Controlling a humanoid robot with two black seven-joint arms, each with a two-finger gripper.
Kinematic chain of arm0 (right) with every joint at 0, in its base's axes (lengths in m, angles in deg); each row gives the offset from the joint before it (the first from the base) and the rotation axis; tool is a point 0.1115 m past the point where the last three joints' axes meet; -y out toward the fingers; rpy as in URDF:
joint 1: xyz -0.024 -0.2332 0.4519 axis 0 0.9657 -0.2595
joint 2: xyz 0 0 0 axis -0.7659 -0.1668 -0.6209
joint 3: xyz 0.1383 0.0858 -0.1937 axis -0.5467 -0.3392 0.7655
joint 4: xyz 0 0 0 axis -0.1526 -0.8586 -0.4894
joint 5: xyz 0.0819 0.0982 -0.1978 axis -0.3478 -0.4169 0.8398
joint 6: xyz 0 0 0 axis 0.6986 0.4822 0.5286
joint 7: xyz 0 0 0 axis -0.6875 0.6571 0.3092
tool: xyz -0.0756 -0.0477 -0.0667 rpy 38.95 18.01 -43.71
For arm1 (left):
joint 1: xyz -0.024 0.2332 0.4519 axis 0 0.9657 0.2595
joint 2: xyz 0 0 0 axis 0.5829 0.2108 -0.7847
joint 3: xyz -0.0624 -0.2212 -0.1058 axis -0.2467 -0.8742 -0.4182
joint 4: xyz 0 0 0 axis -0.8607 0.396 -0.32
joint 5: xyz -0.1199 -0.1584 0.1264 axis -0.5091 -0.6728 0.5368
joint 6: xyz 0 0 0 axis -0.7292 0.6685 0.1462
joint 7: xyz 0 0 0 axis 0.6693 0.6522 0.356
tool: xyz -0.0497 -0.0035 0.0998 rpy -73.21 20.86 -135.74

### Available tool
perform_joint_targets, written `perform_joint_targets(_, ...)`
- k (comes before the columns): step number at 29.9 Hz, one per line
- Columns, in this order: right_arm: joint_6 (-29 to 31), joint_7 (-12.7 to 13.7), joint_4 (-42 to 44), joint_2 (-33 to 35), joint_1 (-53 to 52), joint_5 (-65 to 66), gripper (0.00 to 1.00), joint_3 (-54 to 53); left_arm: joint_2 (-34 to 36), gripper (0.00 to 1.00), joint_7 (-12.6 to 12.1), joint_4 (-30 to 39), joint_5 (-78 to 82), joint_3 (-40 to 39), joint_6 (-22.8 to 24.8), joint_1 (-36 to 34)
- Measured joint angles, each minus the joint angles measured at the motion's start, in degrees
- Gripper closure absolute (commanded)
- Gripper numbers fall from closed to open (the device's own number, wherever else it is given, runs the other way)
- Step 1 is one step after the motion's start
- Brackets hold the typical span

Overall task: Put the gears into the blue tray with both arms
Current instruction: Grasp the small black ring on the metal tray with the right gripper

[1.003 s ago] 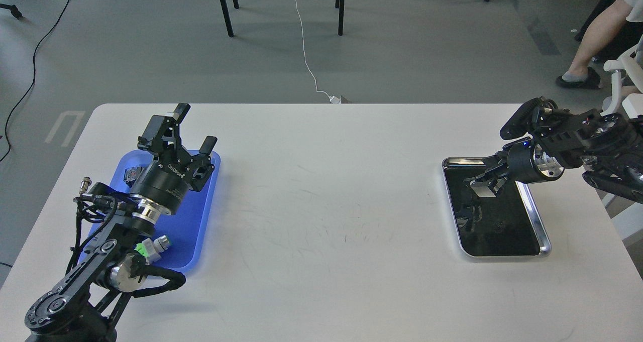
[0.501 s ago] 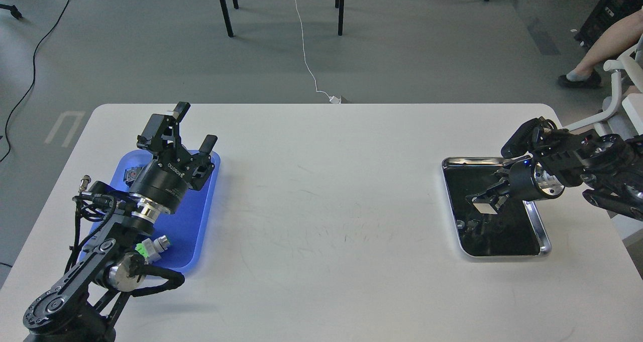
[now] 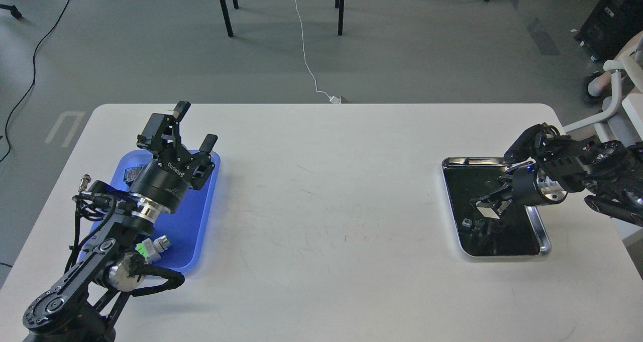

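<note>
The blue tray (image 3: pixel 198 216) lies on the left side of the white table. My left gripper (image 3: pixel 194 128) hovers open above its far end with nothing between its fingers. On the right, my right gripper (image 3: pixel 485 209) reaches low into the silver tray (image 3: pixel 540 231) with its fingers apart, close to the black inside. A tiny dark piece (image 3: pixel 467 223), possibly one of the gears, lies just left of the fingertips. Other gears are hard to tell apart from the black tray floor.
A green-capped push button (image 3: pixel 152 247) lies in the blue tray, partly behind my left arm. The white table (image 3: pixel 326 206) spans the space between the trays. Chair legs and cables are on the floor beyond.
My right gripper has dropped lower and come nearer inside the silver tray. The left arm has hardly moved. A person's leg at far right has moved further right.
</note>
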Motion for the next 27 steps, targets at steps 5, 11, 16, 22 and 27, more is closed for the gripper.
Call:
perform_joint_targets(5,0.00,0.00,0.00,-0.16,0.06,0.04,0.56,0.06,0.00,0.02,0.00,0.00,-0.05,-0.01,0.00,0.00)
perform_joint_targets(11,0.00,0.00,0.00,-0.68,0.07,0.04,0.69,0.15,0.02,0.02,0.05,0.00,-0.09,-0.14,0.00,0.00)
perform_joint_targets(16,0.03,0.00,-0.02,-0.78,0.07,0.04,0.77,0.17,0.03,0.02,0.06,0.00,-0.09,-0.19,0.13,0.00)
perform_joint_targets(22,0.20,0.00,-0.08,-0.71,0.07,0.03,0.80,0.19,-0.09,0.02,0.07,0.00,-0.09,-0.11,0.17,0.00)
perform_joint_targets(27,0.32,0.00,-0.09,-0.70,0.07,0.03,0.82,0.16,-0.13,0.02,0.07,0.00,-0.09,-0.10,0.17,-0.07)
